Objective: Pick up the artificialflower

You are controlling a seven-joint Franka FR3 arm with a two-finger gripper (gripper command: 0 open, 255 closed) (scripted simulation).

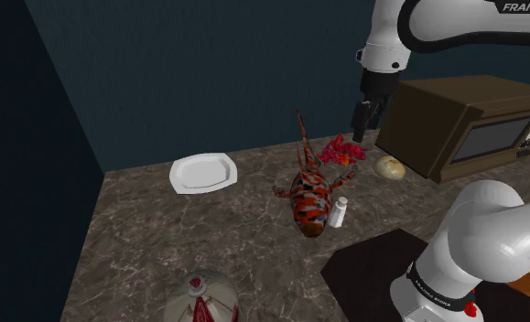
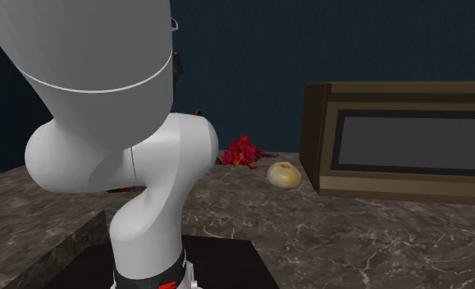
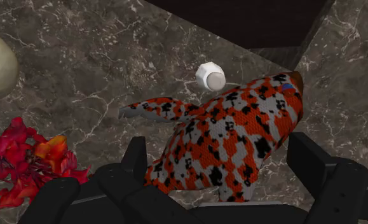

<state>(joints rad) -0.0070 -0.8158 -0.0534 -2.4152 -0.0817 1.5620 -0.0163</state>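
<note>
Wrist view: the gripper [image 3: 220, 153] stands with fingers spread above an orange, white and black toy lizard [image 3: 239, 137], whose tail the hand hides. The red artificial flower [image 3: 23, 159] lies on the marble counter [image 3: 100, 51] just outside one finger, which partly covers it.

Dk teal walls [image 1: 208, 73], marble worktop [image 1: 162, 247] w/ brown cabinet [image 1: 455, 110] (dim).

The white arm [image 2: 121, 139] fills the left of the frame. At centre a red artificial flower [image 2: 242, 153] lies on the marbled table [image 2: 375, 238], near a pale round object [image 2: 283, 174] just beside a brown box [image 2: 399, 139] at right.
</note>
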